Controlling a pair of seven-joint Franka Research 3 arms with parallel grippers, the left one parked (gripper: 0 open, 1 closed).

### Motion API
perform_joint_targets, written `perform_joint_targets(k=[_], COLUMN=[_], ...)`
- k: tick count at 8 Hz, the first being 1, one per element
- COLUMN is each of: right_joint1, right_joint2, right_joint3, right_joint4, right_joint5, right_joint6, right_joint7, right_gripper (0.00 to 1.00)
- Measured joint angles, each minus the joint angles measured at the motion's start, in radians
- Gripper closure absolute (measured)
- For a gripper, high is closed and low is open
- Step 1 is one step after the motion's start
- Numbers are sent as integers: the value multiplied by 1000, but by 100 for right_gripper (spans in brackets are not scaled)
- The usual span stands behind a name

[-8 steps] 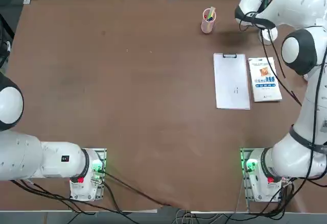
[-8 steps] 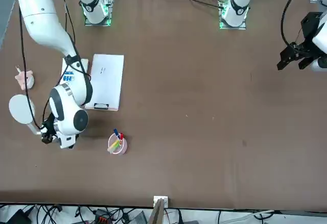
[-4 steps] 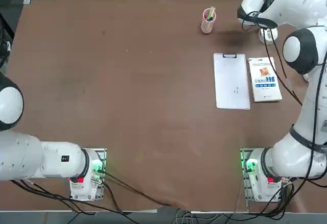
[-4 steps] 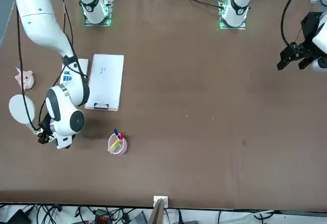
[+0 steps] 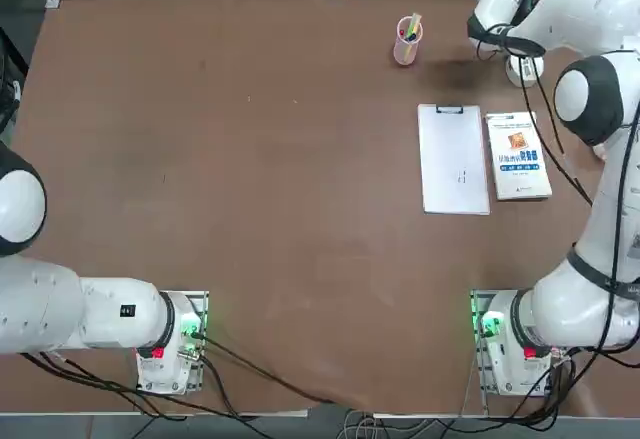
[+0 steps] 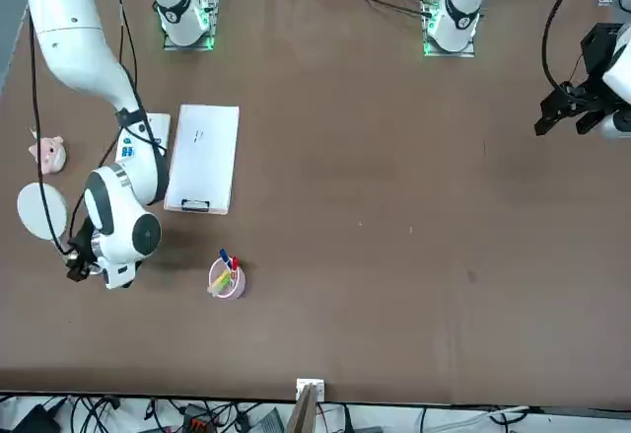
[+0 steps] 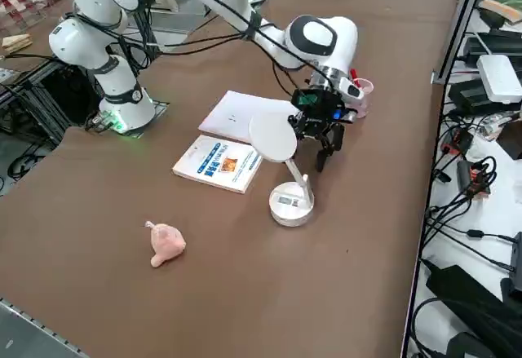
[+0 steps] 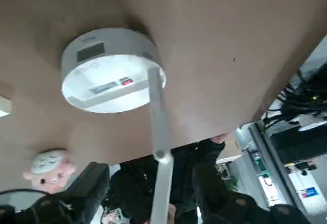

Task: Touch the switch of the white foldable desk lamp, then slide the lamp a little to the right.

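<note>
right end effector (image 7: 328, 148) hangs fingers spread wide and empty over the brown desk (image 5: 250, 159).
just beside it stands the white foldable desk lamp (image 7: 284, 170), its round base with the switch (image 8: 93, 50) untouched; on the end effector's other side, near, a pink pen cup (image 5: 406, 42) holds coloured pens.

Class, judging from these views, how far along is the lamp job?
Done: nothing visibly. In hand: the right gripper, open, hangs beside the white lamp, not touching it. Left: touch the top of its base, then slide the lamp right.
</note>
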Motion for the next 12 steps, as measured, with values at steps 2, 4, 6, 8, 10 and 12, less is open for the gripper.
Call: perform_joint_targets(k=[2, 4, 6, 8, 10, 12], right_joint1=[0, -2, -9, -13, -16, -18], right_joint2=[23, 36, 41, 42, 42, 42], right_joint3=[-12, -20, -21, -21, -22, -22], right_joint4=[0, 0, 0, 0, 0, -1], right_joint5=[-13, -44, -53, -66, -82, -83], right_joint6=[48, 57, 57, 58, 58, 58], right_joint7=[0, -10, -28, -54, -60, -62], right_gripper=[0, 0, 3, 10, 36, 74])
